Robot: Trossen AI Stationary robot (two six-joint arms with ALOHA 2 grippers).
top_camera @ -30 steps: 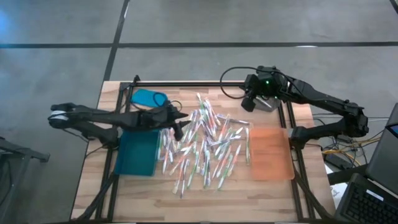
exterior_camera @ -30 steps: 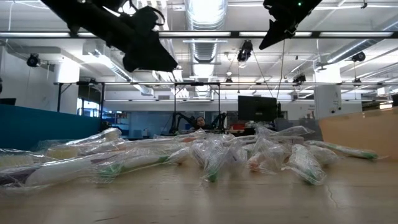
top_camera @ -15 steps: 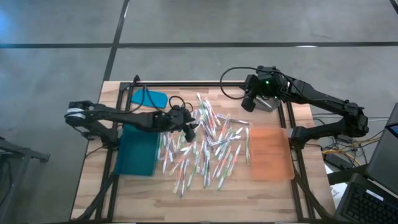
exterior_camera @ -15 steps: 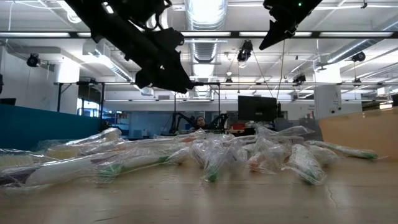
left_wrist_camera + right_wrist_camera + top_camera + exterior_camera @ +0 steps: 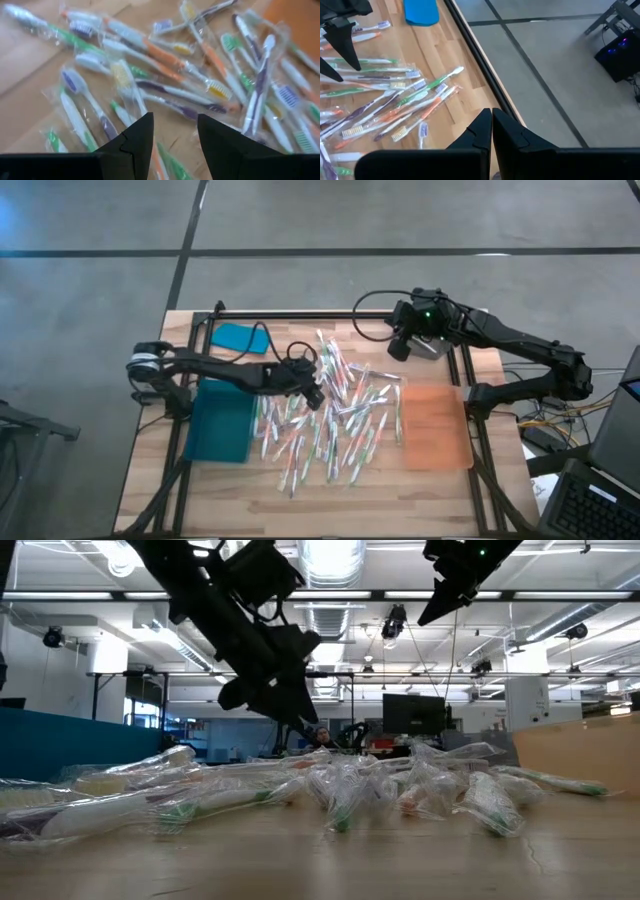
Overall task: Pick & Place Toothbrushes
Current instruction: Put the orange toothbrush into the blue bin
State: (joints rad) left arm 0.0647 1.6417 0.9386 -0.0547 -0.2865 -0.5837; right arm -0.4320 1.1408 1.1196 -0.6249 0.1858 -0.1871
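A big heap of thin plastic toothbrushes, white with green, orange and purple parts and each in a clear crinkly wrapper, lies in the middle of the pale wooden bench, between a dark teal tray on one side and a see-through orange tray on the other. The left gripper hangs just above the heap's middle part, and its jaws stand apart with nothing in them; in the left wrist view the two dark fingers point down at the wrapped brushes. The right gripper waits at the far side of the bench with its jaws shut and empty. Each brush looks very light and stiff, but the wrapper is smooth and will likely slip, and the brushes lie across each other, so one pull may drag others along. A good place to take hold is the middle of a handle, on a brush that lies on top of the others. I cannot tell for sure which brush sits right under the jaws. A flat light blue thing lies at the far side of the bench by the teal tray, and black cables curl near it. Black frame bars run along the bench edges, close to both trays.
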